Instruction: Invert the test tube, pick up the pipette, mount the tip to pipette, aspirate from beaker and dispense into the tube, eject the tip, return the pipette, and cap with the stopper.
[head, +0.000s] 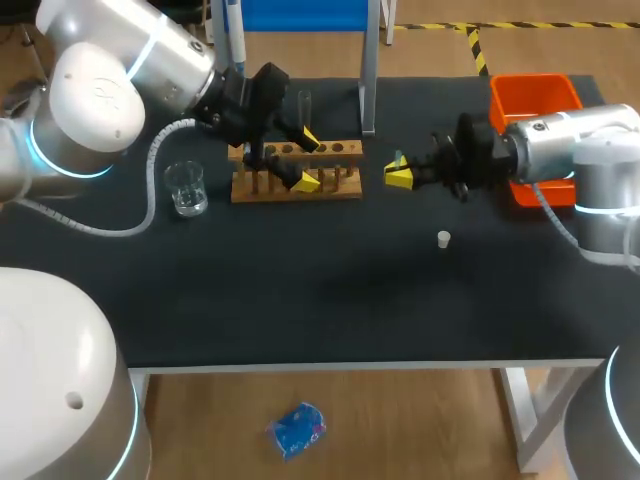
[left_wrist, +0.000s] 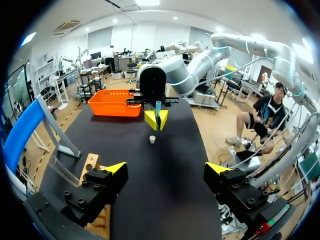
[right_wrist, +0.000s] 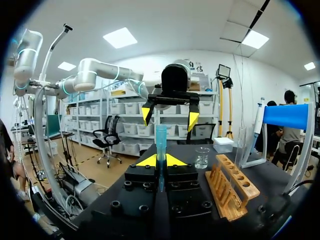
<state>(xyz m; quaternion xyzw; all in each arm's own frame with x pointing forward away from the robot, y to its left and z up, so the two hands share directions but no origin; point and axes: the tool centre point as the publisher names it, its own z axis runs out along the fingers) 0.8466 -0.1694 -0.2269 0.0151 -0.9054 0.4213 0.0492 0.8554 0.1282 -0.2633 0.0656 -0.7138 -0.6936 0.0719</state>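
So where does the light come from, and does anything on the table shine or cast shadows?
Head view: light from above; the white shell of the left arm shines, the glass beaker glints, the dark table shows hardly any shadows. Right wrist view: the blue tube in the right pincer catches light. Left wrist view: the white cap stands out brightly.

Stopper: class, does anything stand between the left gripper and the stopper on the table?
Nothing visible does. In the left wrist view only bare table lies between the open left gripper and the stopper. The right gripper, shut on a blue tip, hangs nearer than the stopper, but not in the way.
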